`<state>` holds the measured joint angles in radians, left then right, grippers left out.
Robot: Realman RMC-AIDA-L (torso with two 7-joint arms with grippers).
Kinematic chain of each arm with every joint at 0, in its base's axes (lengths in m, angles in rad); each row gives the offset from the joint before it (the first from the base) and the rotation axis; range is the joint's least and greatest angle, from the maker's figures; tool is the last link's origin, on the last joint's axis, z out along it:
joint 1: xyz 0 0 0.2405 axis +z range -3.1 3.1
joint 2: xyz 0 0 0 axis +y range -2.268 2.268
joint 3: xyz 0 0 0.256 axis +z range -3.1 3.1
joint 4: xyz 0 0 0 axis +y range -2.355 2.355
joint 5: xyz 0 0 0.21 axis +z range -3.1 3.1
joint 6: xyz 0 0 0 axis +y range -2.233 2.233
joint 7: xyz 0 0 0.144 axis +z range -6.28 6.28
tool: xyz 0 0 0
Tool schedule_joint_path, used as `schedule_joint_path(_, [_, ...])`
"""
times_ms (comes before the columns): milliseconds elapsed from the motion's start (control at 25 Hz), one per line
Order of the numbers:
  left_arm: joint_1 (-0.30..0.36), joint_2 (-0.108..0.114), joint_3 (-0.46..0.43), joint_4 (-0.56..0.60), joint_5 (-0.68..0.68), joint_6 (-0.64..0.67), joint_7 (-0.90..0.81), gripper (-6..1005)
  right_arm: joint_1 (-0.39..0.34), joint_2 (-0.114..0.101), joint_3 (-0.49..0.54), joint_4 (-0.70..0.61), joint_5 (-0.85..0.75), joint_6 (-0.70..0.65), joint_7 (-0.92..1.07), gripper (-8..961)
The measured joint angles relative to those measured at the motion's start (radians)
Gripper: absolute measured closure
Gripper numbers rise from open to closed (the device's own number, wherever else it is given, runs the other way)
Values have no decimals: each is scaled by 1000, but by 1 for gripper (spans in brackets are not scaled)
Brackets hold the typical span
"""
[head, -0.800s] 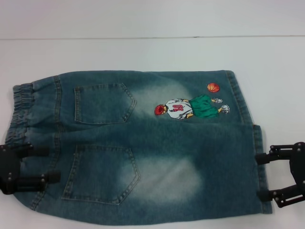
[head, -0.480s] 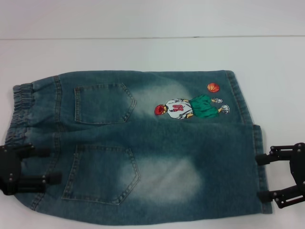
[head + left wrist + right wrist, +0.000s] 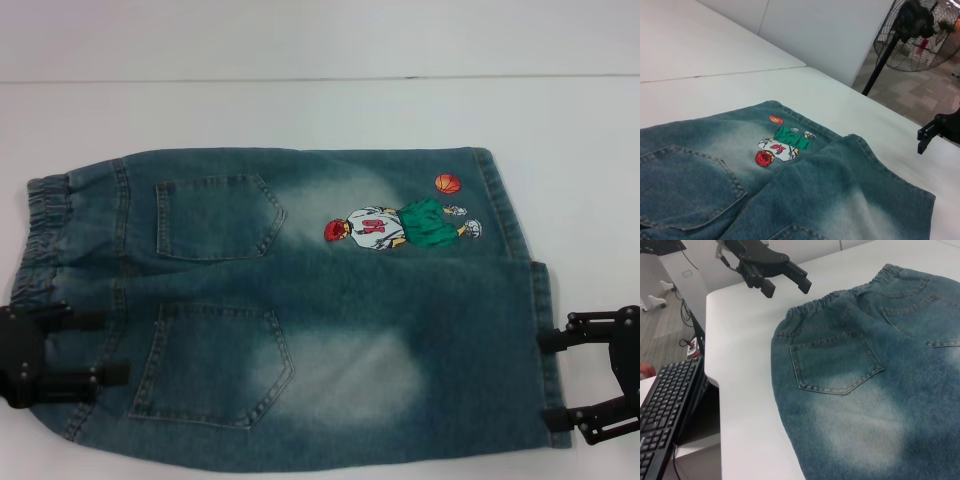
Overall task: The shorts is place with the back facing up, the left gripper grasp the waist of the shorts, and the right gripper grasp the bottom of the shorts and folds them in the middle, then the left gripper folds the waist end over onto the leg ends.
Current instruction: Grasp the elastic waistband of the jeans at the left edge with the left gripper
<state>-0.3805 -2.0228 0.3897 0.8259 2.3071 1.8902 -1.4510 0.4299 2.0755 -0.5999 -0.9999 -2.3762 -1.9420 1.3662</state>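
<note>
The shorts (image 3: 330, 320) lie flat with the back up, both back pockets and the embroidered basketball player (image 3: 395, 228) showing. The elastic waist (image 3: 45, 230) is at the left, and the leg ends (image 3: 540, 320) are at the right. My left gripper (image 3: 115, 348) is open at the near part of the waist. In the right wrist view the left gripper (image 3: 788, 290) hovers above the table, just off the waistband (image 3: 840, 300). My right gripper (image 3: 548, 380) is open at the hem of the near leg. One of its fingers (image 3: 935, 131) shows beyond the hem (image 3: 890, 165).
The white table (image 3: 300, 110) stretches beyond the shorts. Off the near table edge sits a black keyboard (image 3: 665, 410). A standing fan (image 3: 920, 30) is on the floor past the table's far corner.
The right gripper has shifted slightly toward the near edge along the leg hem. The left gripper has barely moved. The shorts lie as before.
</note>
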Motion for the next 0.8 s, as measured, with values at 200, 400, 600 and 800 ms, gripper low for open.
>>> schedule_joint_path(200, [1, 1, 3, 52, 16, 0, -52, 91, -2, 2, 0, 0, 0, -10, 6, 26])
schedule_joint_path(400, [3, -4, 3, 174, 73, -9, -174, 94, -1, 7, 0, -2, 2, -21, 7, 26])
schedule_joint_path(600, [2, -21, 4, 285, 166, -33, -265, 96, 1, 8, 1, 0, 2, -1, 8, 26])
schedule_joint_path(800, [0, -52, 13, 374, 248, -81, -323, 98, 5, 9, 0, 4, 1, 28, 19, 25])
